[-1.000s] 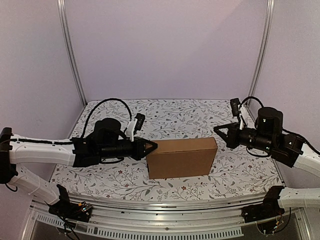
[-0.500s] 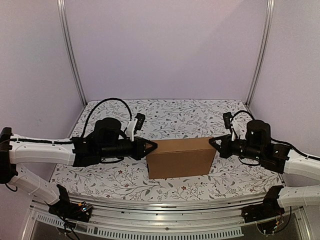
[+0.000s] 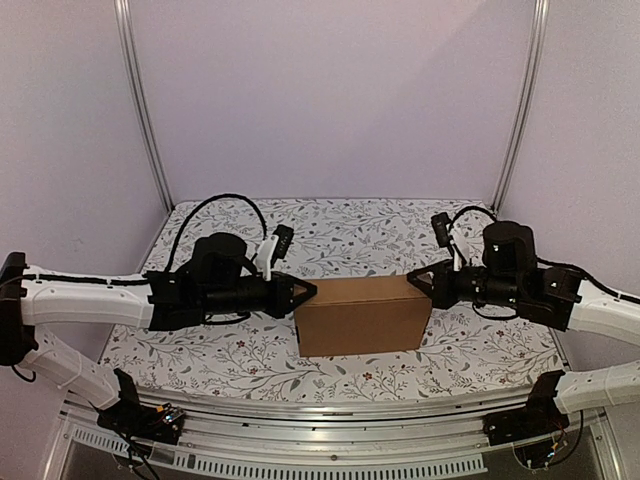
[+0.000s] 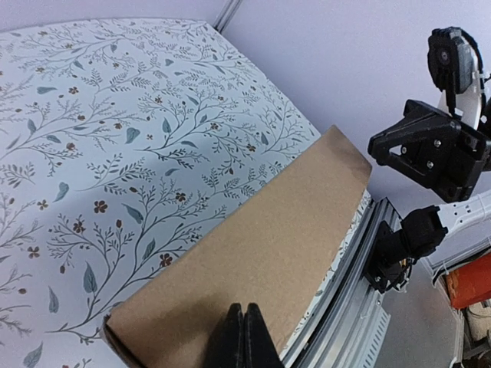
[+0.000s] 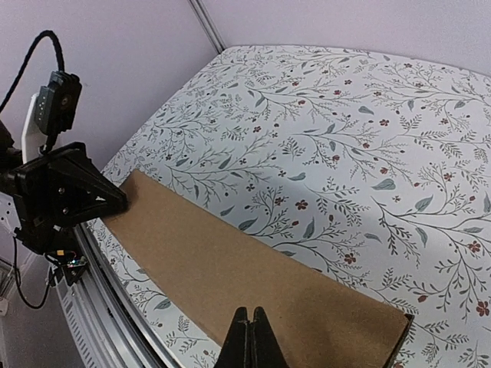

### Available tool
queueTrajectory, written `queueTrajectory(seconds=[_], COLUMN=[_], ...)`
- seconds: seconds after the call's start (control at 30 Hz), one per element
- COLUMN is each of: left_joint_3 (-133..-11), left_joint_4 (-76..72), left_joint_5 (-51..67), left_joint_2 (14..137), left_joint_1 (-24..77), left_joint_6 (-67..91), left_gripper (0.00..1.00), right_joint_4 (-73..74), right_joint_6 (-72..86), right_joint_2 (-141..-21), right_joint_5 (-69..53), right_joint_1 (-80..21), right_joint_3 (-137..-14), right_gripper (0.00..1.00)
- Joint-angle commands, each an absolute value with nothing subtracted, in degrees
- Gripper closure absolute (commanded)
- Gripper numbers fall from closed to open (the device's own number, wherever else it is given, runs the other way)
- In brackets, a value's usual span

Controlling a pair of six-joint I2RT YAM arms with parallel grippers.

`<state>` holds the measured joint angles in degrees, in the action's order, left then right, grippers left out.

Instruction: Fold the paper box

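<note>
The box (image 3: pixel 362 315) stands mid-table, blocking the straight line between the arms; the left gripper (image 3: pixel 308 291), fingers pinched together, crowds its left end; the right gripper (image 3: pixel 413 282), likewise pinched, crowds its right end; behind the box the table (image 3: pixel 340 225) lies open to the wall (image 3: pixel 330 100); a narrower strip runs in front.

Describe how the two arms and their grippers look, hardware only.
The left arm and right arm are white tubular links with black joint housings and black cylindrical wrist motors. The left gripper and right gripper are black, tapering to pointed wedges. A black cable loops over each wrist to a small camera on a white bracket.
</note>
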<state>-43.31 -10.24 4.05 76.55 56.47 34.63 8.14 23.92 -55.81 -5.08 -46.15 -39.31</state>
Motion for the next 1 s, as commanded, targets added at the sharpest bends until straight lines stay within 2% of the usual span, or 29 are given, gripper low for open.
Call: queueTrajectory(seconds=[0.0, 0.33, 0.53, 0.67, 0.87, 0.97], left_joint_3=[-41.99, -41.85, -41.96, -42.76, -45.1, -47.1], left_joint_4=[0.83, 2.18, 2.38, 2.84, 4.88, 7.4], left_joint_5=[3.65, 3.24, 2.93, 2.73, 1.48, 0.33], left_joint_2=[79.28, 79.19, 79.29, 79.18, 77.29, 75.72], left_joint_1=[55.81, 55.81, 55.81, 55.81, 55.81, 55.81], left_joint_6=[33.78, 33.49, 33.16, 32.98, 32.57, 31.63], left_gripper=[1.0, 1.0, 1.0, 0.91, 0.64, 0.55], right_joint_4=[6.48, 2.76, 3.18, 5.13, 9.86, 12.13], right_joint_6=[23.37, 23.19, 24.07, 23.53, 22.06, 21.33], right_joint_2=[-60.49, -71.31, -69.8, -67.47, -64.47, -62.26], right_joint_5=[-5.75, -2.29, -0.86, -0.35, -0.35, -0.3], right_joint_1=[-50.02, -52.22, -52.35, -52.36, -52.3, -52.31], right_joint_3=[-43.5, -40.72, -38.63, -40.09, -44.5, -45.78], right_gripper=[1.0, 1.0, 1.0, 0.96, 0.85, 0.76])
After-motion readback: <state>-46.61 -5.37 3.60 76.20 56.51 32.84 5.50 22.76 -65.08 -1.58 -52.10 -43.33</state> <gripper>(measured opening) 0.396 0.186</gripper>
